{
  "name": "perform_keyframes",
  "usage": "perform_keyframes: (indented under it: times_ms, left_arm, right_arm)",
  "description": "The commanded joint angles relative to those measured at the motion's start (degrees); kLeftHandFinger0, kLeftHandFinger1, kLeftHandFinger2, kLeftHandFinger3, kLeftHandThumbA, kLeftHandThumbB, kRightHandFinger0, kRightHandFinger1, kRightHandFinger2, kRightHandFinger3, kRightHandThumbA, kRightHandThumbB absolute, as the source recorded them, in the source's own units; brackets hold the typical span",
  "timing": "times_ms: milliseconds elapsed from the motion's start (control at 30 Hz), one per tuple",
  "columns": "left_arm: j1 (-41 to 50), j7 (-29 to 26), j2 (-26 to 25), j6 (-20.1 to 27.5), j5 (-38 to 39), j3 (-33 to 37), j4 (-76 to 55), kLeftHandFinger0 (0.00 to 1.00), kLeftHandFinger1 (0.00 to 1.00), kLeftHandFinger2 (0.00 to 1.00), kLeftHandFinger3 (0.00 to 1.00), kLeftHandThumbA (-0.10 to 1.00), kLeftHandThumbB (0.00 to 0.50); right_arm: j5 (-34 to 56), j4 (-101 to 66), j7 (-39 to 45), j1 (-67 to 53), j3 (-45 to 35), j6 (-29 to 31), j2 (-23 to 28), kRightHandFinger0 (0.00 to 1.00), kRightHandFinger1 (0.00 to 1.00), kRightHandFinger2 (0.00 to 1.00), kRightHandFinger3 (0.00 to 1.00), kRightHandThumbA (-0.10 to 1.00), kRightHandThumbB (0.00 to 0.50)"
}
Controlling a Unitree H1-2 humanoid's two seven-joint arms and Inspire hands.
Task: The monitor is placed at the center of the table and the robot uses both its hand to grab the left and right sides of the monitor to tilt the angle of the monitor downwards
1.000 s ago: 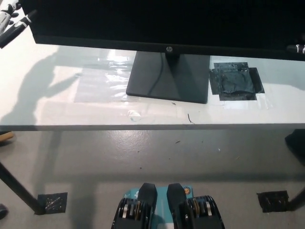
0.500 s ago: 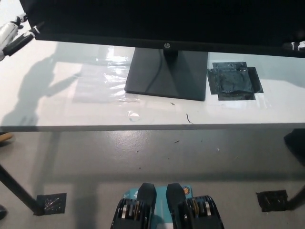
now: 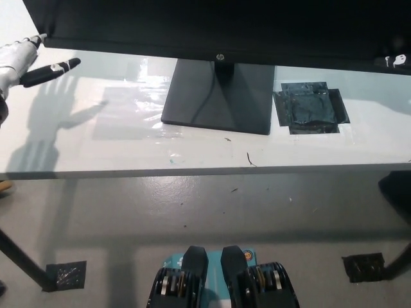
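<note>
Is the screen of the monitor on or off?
Off, it seems: the monitor shows only black above its stand, nothing lit.

The wide black flat-screen monitor (image 3: 218, 29) is cut off by the top edge, and only a sliver of the right hand (image 3: 395, 61) shows at its right end.

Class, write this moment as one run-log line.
stage: letting go | left hand: open, beside monitor's lower left corner | right hand: at monitor's right edge, grip unclear | monitor: on table
</note>
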State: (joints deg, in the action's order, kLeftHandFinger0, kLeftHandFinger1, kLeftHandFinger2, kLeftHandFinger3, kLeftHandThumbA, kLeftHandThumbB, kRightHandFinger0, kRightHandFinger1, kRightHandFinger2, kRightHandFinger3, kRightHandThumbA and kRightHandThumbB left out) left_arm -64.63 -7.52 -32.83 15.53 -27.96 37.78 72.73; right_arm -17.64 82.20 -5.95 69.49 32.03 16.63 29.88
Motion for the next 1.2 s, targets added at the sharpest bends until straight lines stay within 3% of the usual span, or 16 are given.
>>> perform_keyframes:
  times_ms: [0,267,400,500,533,600,633,700,767,800,900,933,967,1067,1100,1167]
  left_arm:
    - [-4.59,-4.51,5.24,5.13,-9.24,5.79,1.75,1.0,1.0,1.0,1.0,0.95,0.396]
    - [-3.06,-5.84,5.03,7.36,-8.18,5.56,1.27,1.0,1.0,1.0,1.0,0.94,0.398]
    - [-1.6,-5.58,4.02,9.69,-6.17,3.72,-0.8,1.0,1.0,1.0,1.0,0.95,0.419]
    - [-1.4,-5.56,3.96,9.92,-6.09,3.19,-1.03,1.0,1.0,1.0,1.0,0.95,0.42]
    - [5.92,0.34,0.81,11.4,5.15,-4.03,-13.99,1.0,1.0,1.0,1.0,0.98,0.495]
    - [7.06,1.77,0.53,11.4,6.01,-5.77,-15.8,1.0,1.0,1.0,1.0,0.99,0.498]
    - [11.4,6.21,-1.1,9.28,11.26,-8.6,-23.4,1.0,1.0,1.0,1.0,1.0,0.5]
    - [13.73,8.87,-1.72,7.69,13.18,-10.83,-27.69,1.0,1.0,1.0,1.0,1.0,0.5]
    - [26.08,12.57,-7.1,2.99,24.22,-15.06,-48.78,1.0,1.0,1.0,1.0,0.98,0.427]
    - [30.45,12.56,-8.62,1.92,27.97,-16.86,-55.11,1.0,1.0,1.0,1.0,0.97,0.404]
    - [31.37,13.43,-8.4,1.07,28.08,-18.17,-56.5,1.0,1.0,1.0,1.0,0.96,0.404]
    - [34.98,12.83,-9.32,1.42,30.87,-19.72,-60.13,1.0,1.0,1.0,1.0,1.0,0.481]
    - [43.02,11.03,-11.35,2.26,37.6,-23.07,-67.88,1.0,1.0,1.0,1.0,1.0,0.437]
    - [43.76,11.98,-10.83,1.5,37.69,-24.5,-68.78,1.0,1.0,1.0,1.0,1.0,0.437]
    - [52.82,8.85,-12.74,4.1,43.58,-28.12,-75.91,1.0,1.0,1.0,1.0,1.0,0.405]
    - [57.27,8.11,-13.31,5.11,45.89,-30.29,-79.45,1.0,1.0,1.0,1.0,1.0,0.413]
  right_arm:
    - [-18.52,-1.04,-24.04,5.05,13.19,-4.76,-6.76,1.0,1.0,1.0,1.0,0.71,0.5]
    - [-15.17,-0.81,-28.68,3.75,14.74,-4.62,-6.11,1.0,1.0,1.0,1.0,0.67,0.5]
    - [-8.99,-1.39,-23.62,3.3,10.17,0.23,-5.46,1.0,1.0,1.0,1.0,0.83,0.495]
    - [-8.69,-1.37,-23.88,3.2,9.69,1.03,-5.4,1.0,1.0,1.0,1.0,0.83,0.498]
    - [3.26,-7.68,-10.15,-0.69,-0.09,10.01,-2.73,1.0,1.0,1.0,1.0,0.86,0.454]
    - [4.03,-9.25,-7.86,-1.48,-2.0,10.29,-2.38,1.0,1.0,1.0,1.0,0.86,0.454]
    - [11.6,-18.69,-1.22,-6.77,-6.29,10.29,-0.3,1.0,1.0,1.0,1.0,0.85,0.458]
    - [14.3,-23.54,2.39,-9.5,-9.47,9.97,0.51,1.0,1.0,1.0,1.0,0.85,0.459]
    - [28.48,-45.81,9.53,-23.66,-14.25,7.28,5.61,1.0,1.0,1.0,1.0,0.96,0.497]
    - [34.35,-52.42,12.09,-28.43,-16.28,5.92,7.01,1.0,1.0,1.0,1.0,0.95,0.493]
    - [34.69,-54.0,13.05,-29.36,-17.64,4.79,6.85,1.0,1.0,1.0,1.0,0.95,0.493]
    - [37.32,-58.23,13.2,-32.75,-18.62,5.19,7.63,1.0,1.0,1.0,1.0,1.0,0.499]
    - [44.14,-68.17,13.15,-40.77,-20.77,6.3,10.0,1.0,1.0,1.0,1.0,0.97,0.436]
    - [44.33,-69.25,14.05,-41.52,-22.18,5.33,9.6,1.0,1.0,1.0,1.0,0.96,0.436]
    - [49.16,-78.4,12.13,-49.12,-25.12,5.91,12.78,1.0,1.0,1.0,1.0,0.99,0.448]
    - [52.43,-82.15,12.2,-52.66,-27.77,5.66,13.21,1.0,1.0,1.0,1.0,0.98,0.464]
